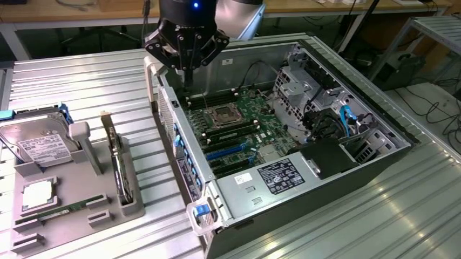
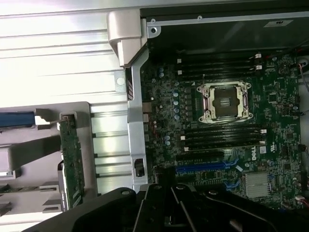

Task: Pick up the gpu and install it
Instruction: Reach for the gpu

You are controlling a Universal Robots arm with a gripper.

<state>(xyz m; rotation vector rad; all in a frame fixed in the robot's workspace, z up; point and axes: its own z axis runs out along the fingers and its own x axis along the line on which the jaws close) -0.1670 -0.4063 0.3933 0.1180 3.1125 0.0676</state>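
My gripper (image 1: 185, 81), fingers pressed together and holding nothing, hangs over the open computer case (image 1: 303, 213) in the upper middle of the exterior view. The gpu (image 1: 117, 162) stands on edge in the grey holder (image 1: 94, 186) at the exterior view's left, well apart from it. For the pick, I judge that a square grasp on its top edge is safest. The table (image 1: 360, 229) is ribbed metal, and a wooden bench (image 1: 72, 8) stands behind.

Black tool (image 1: 185, 82) — silver arm (image 1: 242, 16), blue light (image 1: 194, 5).
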